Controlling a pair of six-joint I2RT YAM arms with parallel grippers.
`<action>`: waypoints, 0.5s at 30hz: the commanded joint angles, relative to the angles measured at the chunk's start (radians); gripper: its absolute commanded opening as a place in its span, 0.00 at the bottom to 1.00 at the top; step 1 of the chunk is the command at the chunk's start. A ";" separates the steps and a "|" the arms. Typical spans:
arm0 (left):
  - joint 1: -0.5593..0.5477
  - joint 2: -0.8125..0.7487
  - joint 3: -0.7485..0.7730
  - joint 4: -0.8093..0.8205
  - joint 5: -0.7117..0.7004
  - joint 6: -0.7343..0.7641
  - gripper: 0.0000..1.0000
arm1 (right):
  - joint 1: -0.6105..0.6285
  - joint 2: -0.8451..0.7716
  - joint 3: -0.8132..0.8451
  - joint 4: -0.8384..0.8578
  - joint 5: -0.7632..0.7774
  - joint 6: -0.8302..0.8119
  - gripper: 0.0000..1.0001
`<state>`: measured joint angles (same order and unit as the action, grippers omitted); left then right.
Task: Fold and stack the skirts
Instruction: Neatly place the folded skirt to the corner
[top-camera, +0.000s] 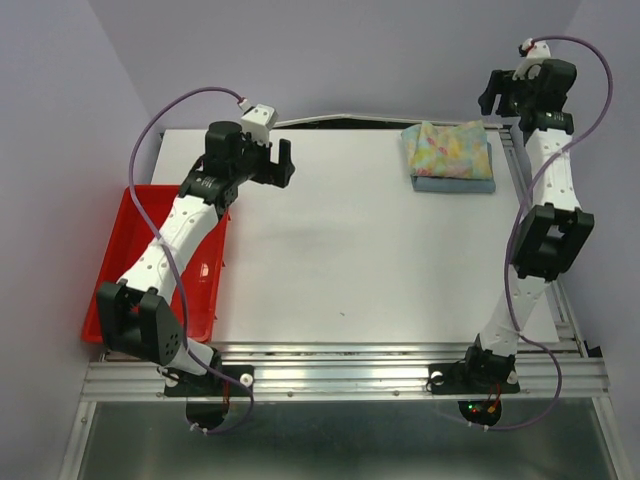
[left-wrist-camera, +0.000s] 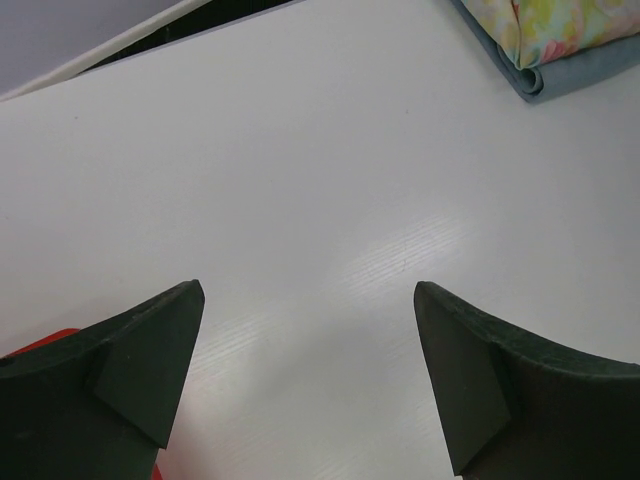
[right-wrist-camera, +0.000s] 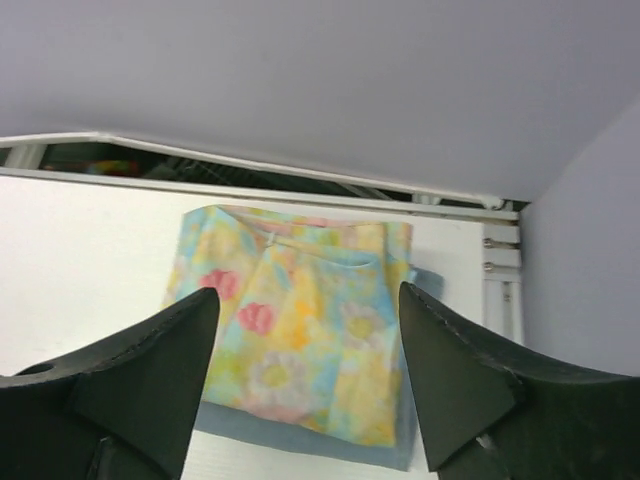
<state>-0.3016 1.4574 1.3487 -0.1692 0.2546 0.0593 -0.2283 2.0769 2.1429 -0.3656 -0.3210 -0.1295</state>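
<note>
Both skirts lie folded in one stack at the table's back right corner. The floral skirt (top-camera: 448, 148) is on top, and the light blue denim skirt (top-camera: 455, 185) shows as a rim beneath it. In the right wrist view the floral skirt (right-wrist-camera: 300, 330) covers most of the denim skirt (right-wrist-camera: 300, 442). My right gripper (right-wrist-camera: 307, 290) hangs open above the stack, touching nothing; in the top view my right gripper (top-camera: 500, 103) is just right of it. My left gripper (top-camera: 272, 168) stands open over the bare table at the back left, with the stack's corner (left-wrist-camera: 560, 30) far off.
A red tray (top-camera: 125, 230) lies along the table's left edge under my left arm. The white table (top-camera: 350, 260) ends in a metal rail at the right (right-wrist-camera: 500, 270). A dark gap runs behind its back edge (right-wrist-camera: 250, 165).
</note>
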 joint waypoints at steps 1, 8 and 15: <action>-0.004 -0.040 -0.036 0.028 0.003 0.008 0.99 | -0.005 0.074 -0.020 0.007 -0.147 0.201 0.68; -0.004 -0.003 -0.051 0.042 0.018 -0.012 0.99 | -0.005 0.205 -0.020 0.131 -0.141 0.274 0.33; -0.004 0.061 -0.033 0.033 0.034 -0.022 0.98 | -0.005 0.296 -0.011 0.237 -0.078 0.266 0.33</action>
<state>-0.3016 1.5059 1.2976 -0.1608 0.2676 0.0441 -0.2283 2.3985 2.1227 -0.2760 -0.4259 0.1192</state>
